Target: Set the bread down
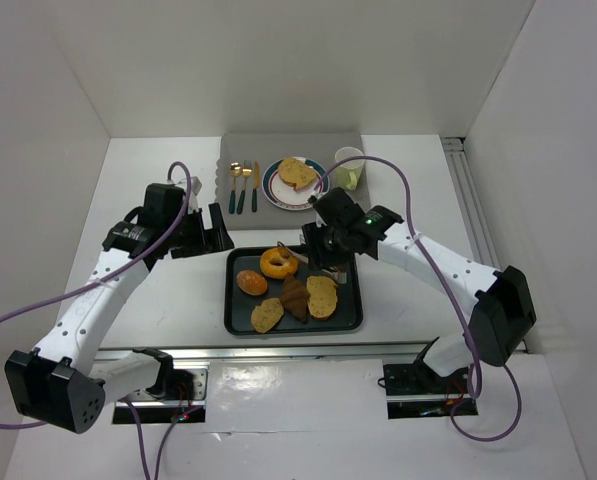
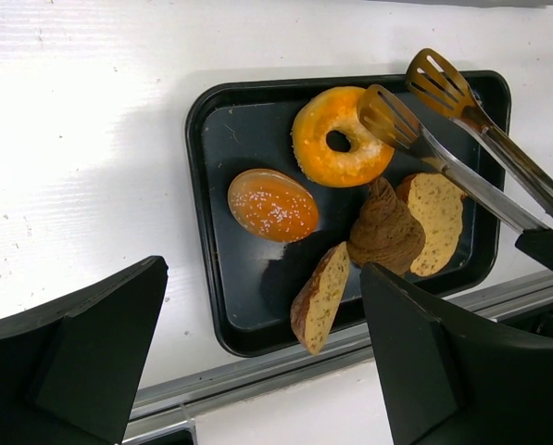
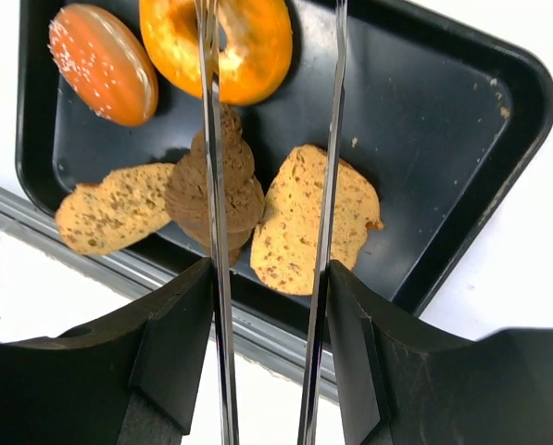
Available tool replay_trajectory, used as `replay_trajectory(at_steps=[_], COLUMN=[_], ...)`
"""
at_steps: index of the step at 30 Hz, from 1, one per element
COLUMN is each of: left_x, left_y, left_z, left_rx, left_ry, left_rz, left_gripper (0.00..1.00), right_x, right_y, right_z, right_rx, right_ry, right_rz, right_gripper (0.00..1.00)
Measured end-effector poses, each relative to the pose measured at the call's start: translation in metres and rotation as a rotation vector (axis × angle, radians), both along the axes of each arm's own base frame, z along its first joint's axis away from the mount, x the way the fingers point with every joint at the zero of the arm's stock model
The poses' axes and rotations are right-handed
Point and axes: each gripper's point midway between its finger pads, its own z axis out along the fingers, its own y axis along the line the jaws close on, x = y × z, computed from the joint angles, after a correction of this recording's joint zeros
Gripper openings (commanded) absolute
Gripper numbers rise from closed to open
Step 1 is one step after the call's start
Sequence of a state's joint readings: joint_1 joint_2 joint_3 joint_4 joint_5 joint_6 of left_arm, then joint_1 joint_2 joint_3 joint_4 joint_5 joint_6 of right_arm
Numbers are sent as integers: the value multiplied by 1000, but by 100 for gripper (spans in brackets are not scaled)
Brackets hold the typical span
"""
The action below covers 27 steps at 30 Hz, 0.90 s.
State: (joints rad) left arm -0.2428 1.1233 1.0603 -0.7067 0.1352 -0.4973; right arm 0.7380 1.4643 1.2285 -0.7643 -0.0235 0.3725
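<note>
My right gripper [image 3: 270,306] is clamped on a pair of metal tongs [image 3: 211,185], one finger pressed against the outside of each arm. The jaws sit partway closed, and the tongs' arms are still apart. The two slotted tips hang over the far edge of the black tray [image 1: 240,305], above the donut [image 1: 278,262]. Nothing is caught between them, and I cannot tell whether the lower tip touches the donut.

My left gripper [image 1: 218,230] hovers over the bench beside the tray's far-left corner. Its jaws are spread wide, holding and touching nothing.

On the tray, one bread slice [image 1: 267,315] lies by the near edge toward the left. The other bread slice [image 1: 321,296] lies toward the right, and a brown croissant [image 1: 295,297] sits between them, touching both. A round orange bun [image 1: 251,282] sits by the left edge.

Beyond the tray's far edge, a further piece of bread [image 1: 298,172] rests on the plate [image 1: 268,188] on the grey placemat [image 1: 278,145].
</note>
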Motion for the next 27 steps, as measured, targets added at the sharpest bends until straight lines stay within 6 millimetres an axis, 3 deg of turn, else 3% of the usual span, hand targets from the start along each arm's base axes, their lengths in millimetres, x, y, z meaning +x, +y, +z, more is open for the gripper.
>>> replay_trajectory(at_steps=[19, 21, 23, 27], left_x=[0, 0, 0, 0], left_y=[0, 0, 0, 0], left_z=[0, 0, 0, 0], left_rx=[-1, -2, -1, -2], left_ry=[0, 0, 0, 0], left_rz=[0, 0, 0, 0], left_gripper=[99, 99, 99, 99], right_x=[-14, -13, -11, -11], right_y=[2, 1, 1, 0], right_z=[-10, -12, -14, -19], right_rx=[16, 19, 20, 16], right_ry=[53, 56, 60, 80], right_rz=[91, 95, 101, 109], right_gripper=[57, 52, 38, 30])
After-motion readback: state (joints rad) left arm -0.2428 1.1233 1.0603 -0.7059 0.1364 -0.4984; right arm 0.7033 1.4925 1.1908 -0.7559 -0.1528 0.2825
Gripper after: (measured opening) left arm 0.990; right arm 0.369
